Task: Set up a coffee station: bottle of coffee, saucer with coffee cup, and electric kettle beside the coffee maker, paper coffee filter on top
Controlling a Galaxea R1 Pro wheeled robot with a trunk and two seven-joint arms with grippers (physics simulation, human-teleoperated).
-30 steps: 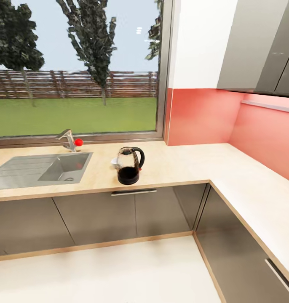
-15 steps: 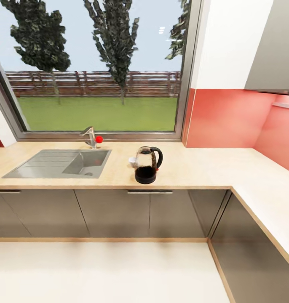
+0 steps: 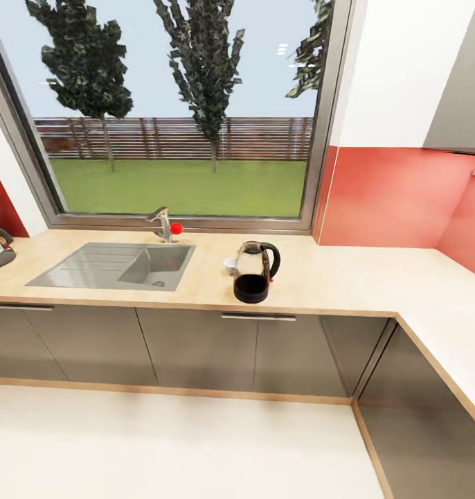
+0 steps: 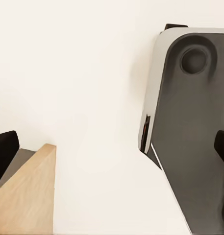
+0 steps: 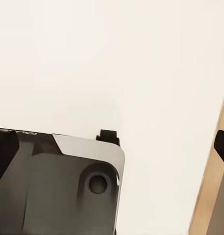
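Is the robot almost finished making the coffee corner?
Not nearly. Done: the electric kettle already stands on the kitchen countertop, with something small and white behind it. In hand: nothing; the left claw and right claw are open and empty above the floor. Left: gathering the bottle, filter, cup and saucer beside the coffee maker.

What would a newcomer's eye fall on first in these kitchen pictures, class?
A glass kettle with a black base and handle stands on the wooden countertop, right of the steel sink. Behind them a big window shows trees, a fence and grass, and a red wall panel runs to its right.
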